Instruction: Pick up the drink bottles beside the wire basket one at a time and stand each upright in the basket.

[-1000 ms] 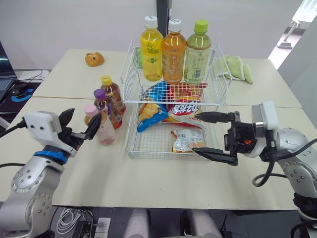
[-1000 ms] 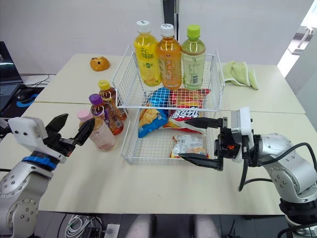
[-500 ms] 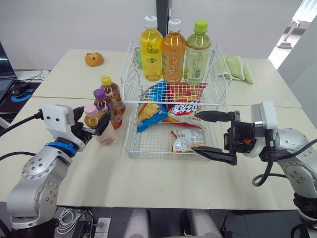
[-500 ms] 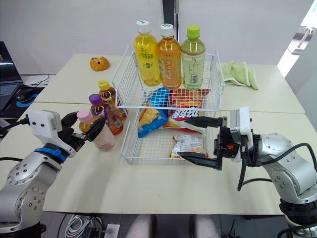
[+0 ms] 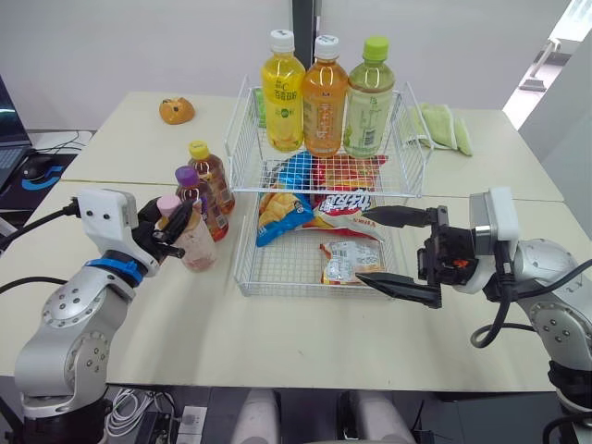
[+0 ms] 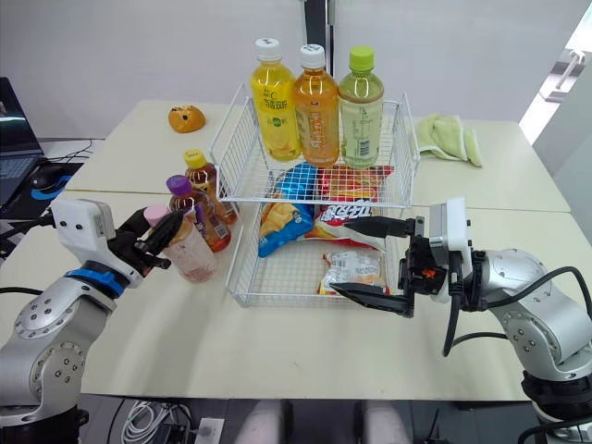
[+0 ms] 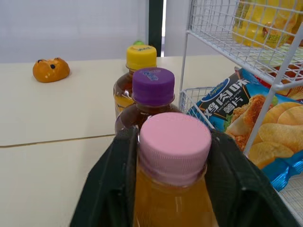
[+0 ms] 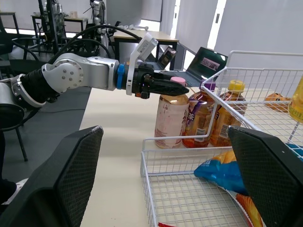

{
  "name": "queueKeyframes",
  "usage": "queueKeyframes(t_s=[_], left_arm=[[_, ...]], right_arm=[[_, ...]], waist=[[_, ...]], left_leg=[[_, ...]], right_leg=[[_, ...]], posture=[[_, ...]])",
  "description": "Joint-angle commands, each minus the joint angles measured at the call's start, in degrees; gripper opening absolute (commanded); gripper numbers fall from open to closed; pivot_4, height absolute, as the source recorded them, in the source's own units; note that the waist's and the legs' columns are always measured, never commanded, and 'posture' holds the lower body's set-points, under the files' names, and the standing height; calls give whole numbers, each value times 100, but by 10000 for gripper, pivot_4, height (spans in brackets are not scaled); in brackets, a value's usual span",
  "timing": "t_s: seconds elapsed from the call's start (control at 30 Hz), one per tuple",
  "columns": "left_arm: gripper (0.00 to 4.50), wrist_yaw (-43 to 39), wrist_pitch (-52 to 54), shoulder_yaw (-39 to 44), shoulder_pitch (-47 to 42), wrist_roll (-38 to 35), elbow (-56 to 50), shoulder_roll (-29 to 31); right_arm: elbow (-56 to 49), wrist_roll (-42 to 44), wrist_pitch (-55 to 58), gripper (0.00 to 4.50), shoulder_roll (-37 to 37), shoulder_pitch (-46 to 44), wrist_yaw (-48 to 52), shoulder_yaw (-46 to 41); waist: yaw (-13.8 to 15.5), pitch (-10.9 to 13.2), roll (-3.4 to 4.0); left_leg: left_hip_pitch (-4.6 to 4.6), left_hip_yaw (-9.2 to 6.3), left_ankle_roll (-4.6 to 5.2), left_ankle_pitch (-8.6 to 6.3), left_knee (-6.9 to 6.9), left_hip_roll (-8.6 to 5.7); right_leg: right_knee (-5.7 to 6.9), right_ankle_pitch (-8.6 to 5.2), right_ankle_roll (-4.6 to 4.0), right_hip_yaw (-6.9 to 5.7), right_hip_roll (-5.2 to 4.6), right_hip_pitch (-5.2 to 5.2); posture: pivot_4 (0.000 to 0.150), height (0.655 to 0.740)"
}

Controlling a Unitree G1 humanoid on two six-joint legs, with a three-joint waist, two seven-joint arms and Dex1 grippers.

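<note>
Left gripper [image 5: 171,215] clamped on pink bottle [image 5: 196,248] at the neck, just under the cap. Bottle is upright on the table [image 5: 277,333]. Purple bottle [image 7: 152,87] sits just beyond the fingertips. Basket [image 5: 305,292] side edge is close on the gripper's inner side, a tight gap. Right gripper [image 5: 363,246] is spread wide at the basket's front corner, with bare table nearer the robot.

Clear glossy plastic — pink-capped bottle [image 5: 194,244]; white coated metal wire basket [image 5: 277,268]; smooth matt table [image 5: 277,342].

Silver-grey, rounded left arm [image 5: 74,319] and right arm [image 5: 555,277] carry white boxy wrist housings [image 5: 104,211], black cables [image 5: 505,296] and black fingers [image 5: 398,217]; a blue band [image 5: 116,270] rings the left wrist.
</note>
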Motion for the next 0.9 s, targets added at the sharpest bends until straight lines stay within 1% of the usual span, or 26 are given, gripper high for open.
queueKeyframes(t_s=[0.03, 0.17, 0.33, 0.4, 0.53, 0.63, 0.67, 0.77, 0.9], left_arm=[[13745, 4, -3, -2, -5, -1, -162, -17], [13745, -24, 2, 82, 72, -11, -226, 13], [13744, -455, 9, 714, 144, -286, -287, 495], [13744, -736, 124, 1078, 105, -674, -256, 758], [13744, -1509, 675, 1831, 44, -1679, -93, 1542], [13744, -1873, 1269, 2304, -135, -2597, 108, 2139], [13744, -1946, 1466, 2456, -185, -2891, 176, 2312], [13744, -2048, 2083, 2820, -436, -3799, 504, 2891], [13744, -2140, 2625, 2849, -910, -4514, 1053, 3616]], right_arm=[[-133, 103, -7, 45000, -27, -100, -27, -153], [-117, 96, -11, 45000, -13, -123, -13, -128], [-92, 139, -2, 45000, 33, -202, 0, -98], [-60, 135, -13, 45000, 60, -234, 23, -74], [41, 86, -59, 45000, 150, -332, 99, 12], [113, 51, -72, 45000, 209, -400, 151, 43], [124, 48, -71, 45000, 219, -414, 158, 43], [159, 48, -69, 45000, 234, -449, 171, 27], [109, 90, -52, 45000, 230, -423, 114, -57]], waist=[[2, 0, 0], [2, 0, 0], [-7, 1, 0], [-9, 2, 2], [-12, 5, 4], [0, 6, 5], [0, 6, 5], [-3, 7, 6], [-11, 9, 9]], left_leg=[[0, 0, 0, 0, 0, 0], [0, 0, 0, 0, 0, 0], [-1, -1, 0, 0, -2, 2], [-3, -2, 0, 0, -4, 4], [-6, -4, 0, 0, -6, 5], [-6, -4, 0, 0, -7, 4], [-7, -5, 0, 0, -7, 4], [-9, -4, 0, 0, -7, 4], [-8, -4, 0, 0, -12, 5]], right_leg=[[0, 0, 0, -1, 0, 0], [0, 0, 0, 0, 0, 0], [-1, 0, 0, -1, 1, -3], [-1, -1, 0, -2, 3, -7], [-4, -2, -2, -5, 4, -9], [-9, -6, 6, -7, 2, -8], [-11, -14, 19, -9, 2, -6], [-17, -14, 22, -8, 0, -6], [-18, -14, 23, -8, 0, -7]], posture=[[1500, 7400], [1500, 7400], [1500, 7400], [1500, 7400], [1500, 7400], [1500, 7400], [1500, 7400], [1500, 7400], [1500, 7400]])
